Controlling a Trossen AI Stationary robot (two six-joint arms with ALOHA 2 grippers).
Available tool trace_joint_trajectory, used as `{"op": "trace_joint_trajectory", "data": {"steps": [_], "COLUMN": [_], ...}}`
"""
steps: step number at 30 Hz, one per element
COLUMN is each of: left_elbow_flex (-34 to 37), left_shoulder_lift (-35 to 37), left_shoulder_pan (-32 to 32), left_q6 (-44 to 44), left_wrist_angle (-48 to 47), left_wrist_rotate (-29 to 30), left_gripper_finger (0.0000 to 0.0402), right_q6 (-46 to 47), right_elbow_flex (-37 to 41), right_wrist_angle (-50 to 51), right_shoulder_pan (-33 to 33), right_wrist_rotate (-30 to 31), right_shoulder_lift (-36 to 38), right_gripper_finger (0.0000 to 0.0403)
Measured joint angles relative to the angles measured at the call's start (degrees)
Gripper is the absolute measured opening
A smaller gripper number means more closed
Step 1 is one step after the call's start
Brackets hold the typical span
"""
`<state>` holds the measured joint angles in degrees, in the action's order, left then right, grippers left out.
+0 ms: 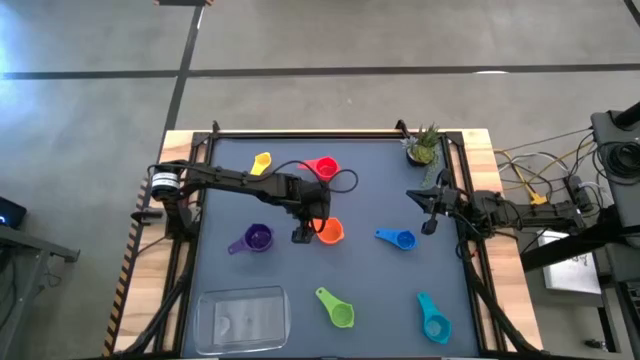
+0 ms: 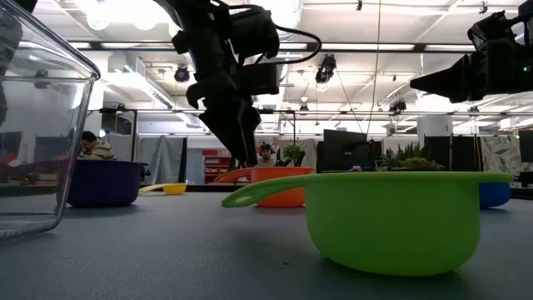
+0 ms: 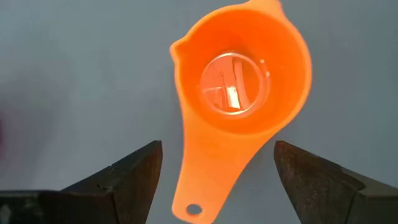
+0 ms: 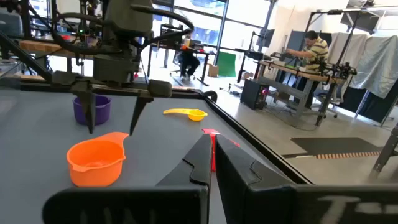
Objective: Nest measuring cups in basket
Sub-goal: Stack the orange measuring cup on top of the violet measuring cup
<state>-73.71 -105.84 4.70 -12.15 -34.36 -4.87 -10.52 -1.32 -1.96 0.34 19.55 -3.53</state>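
Left end effector [image 1: 300, 236] hung open just above the worktop [image 1: 380, 170], fingers [image 3: 134, 174] spread either side of the orange cup's handle. Orange cup [image 1: 329, 232] lay just beside, toward 3 o'clock in the high view, bowl away, handle tip nearest; long axis ran straight between the fingers, so a short drop and squeeze seemed enough. Right end effector [image 1: 428, 212] waited near 3 o'clock on the worktop, closed and empty, clearly farther from the cup. Basket [image 1: 242, 320] sat empty at 7 o'clock.
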Motion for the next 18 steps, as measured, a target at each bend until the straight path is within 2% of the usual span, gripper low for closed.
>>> {"op": "trace_joint_trajectory", "data": {"steps": [5,18], "left_elbow_flex": [0.02,5.91], "left_shoulder_lift": [0.0,0.0], "left_shoulder_pan": [-1.21,-1.17], "left_q6": [-0.22,-0.36], "left_wrist_angle": [0.37,5.78], "left_wrist_rotate": [4.11,4.36], "left_gripper_finger": [0.0283,0.0283], "right_q6": [0.0,0.0], "right_elbow_flex": [0.0,0.0], "right_wrist_angle": [0.0,0.0], "right_shoulder_pan": [0.02,0.0], "right_wrist_rotate": [-0.01,-0.02], "right_shoulder_lift": [0.0,0.0], "right_gripper_finger": [0.0009,0.0009]}}
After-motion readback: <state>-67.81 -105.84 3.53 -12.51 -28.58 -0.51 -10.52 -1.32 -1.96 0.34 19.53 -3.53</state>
